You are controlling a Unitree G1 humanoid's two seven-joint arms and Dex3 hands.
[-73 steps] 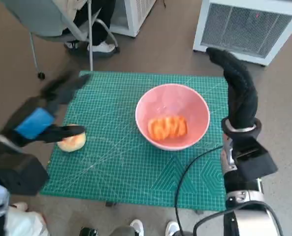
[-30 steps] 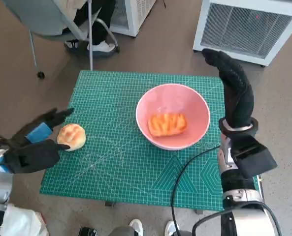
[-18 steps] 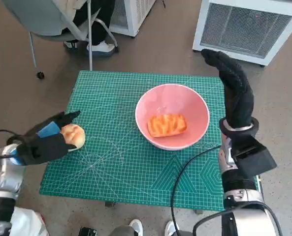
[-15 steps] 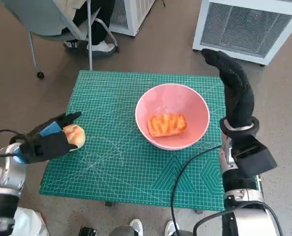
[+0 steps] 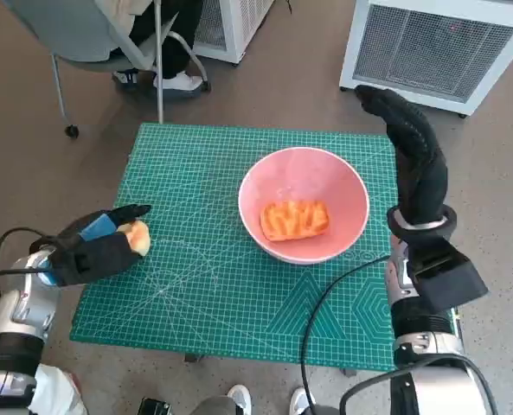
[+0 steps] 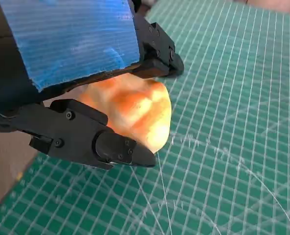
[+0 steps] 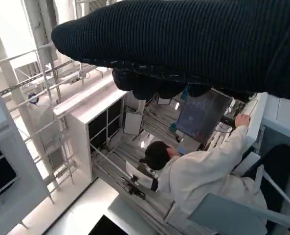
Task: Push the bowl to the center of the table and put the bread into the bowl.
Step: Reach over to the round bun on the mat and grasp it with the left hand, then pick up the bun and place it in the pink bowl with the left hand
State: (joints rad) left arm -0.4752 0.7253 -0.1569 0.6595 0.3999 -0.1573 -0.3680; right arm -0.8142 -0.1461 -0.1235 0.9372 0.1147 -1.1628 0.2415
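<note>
Near the mat's left edge, the left hand had its fingers clamped around the bread roll. Over by the pink bowl, mid-table with an orange pastry inside, the right hand hung empty, fingers straight.
</note>
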